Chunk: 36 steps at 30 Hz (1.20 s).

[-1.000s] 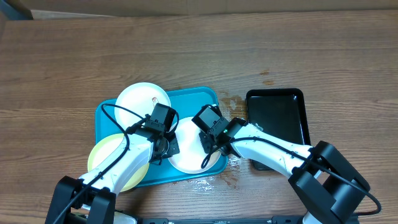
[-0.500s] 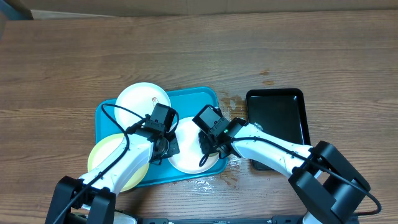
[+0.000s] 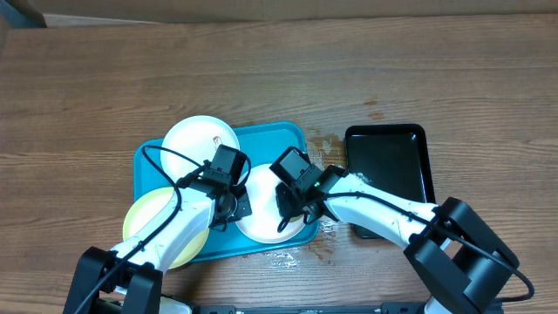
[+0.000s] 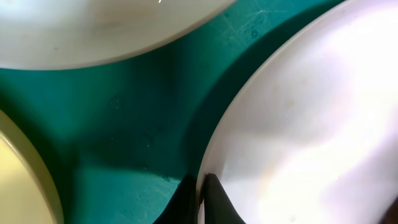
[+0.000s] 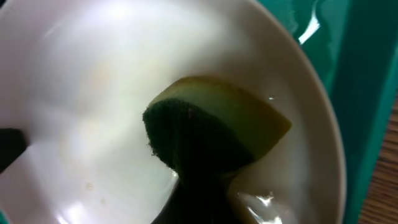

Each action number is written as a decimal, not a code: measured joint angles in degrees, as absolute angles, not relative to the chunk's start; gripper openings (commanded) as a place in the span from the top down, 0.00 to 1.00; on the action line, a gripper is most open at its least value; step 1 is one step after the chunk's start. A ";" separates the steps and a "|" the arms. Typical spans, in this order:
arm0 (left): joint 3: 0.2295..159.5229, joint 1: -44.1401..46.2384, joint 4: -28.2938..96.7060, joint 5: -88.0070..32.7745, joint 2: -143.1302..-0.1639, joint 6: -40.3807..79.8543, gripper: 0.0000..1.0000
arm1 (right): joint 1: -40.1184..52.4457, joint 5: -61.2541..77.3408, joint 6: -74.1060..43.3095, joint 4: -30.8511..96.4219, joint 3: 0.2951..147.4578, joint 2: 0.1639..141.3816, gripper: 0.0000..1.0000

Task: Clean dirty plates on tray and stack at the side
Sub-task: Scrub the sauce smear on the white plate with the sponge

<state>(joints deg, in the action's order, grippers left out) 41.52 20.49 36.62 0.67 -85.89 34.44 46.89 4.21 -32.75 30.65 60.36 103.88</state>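
- Right gripper (image 5: 199, 186) clamps a sponge (image 5: 205, 127) onto the middle white plate (image 3: 261, 199); left gripper (image 4: 200, 194) pinches its rim.
- All 3 sit on the tray (image 3: 281, 136); far white plate (image 3: 196, 144) and yellow plate (image 3: 146, 218) look unwashed, none stacked.

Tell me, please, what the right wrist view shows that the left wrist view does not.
Only the right wrist view shows the yellow-and-green sponge pressed onto the middle white plate. Only the left wrist view shows the second white plate's rim, the pale yellow plate's edge, and the left gripper pinching the middle plate's rim. Both show that middle white plate and the cyan tray.
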 measured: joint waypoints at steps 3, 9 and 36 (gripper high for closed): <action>41.52 20.49 36.62 0.67 -85.89 34.44 0.96 | 45.10 7.18 -32.12 31.27 60.69 103.88 0.96; 41.54 20.49 36.62 0.64 -85.89 34.44 0.96 | 37.17 18.22 -26.72 31.68 62.48 102.67 0.96; 41.54 20.49 36.60 0.64 -85.89 34.44 0.96 | 38.68 15.46 -15.35 21.93 55.18 100.12 0.96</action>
<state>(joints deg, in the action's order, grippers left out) 41.54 20.49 36.60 0.64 -85.89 34.44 38.68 15.46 -15.35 21.93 55.18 100.12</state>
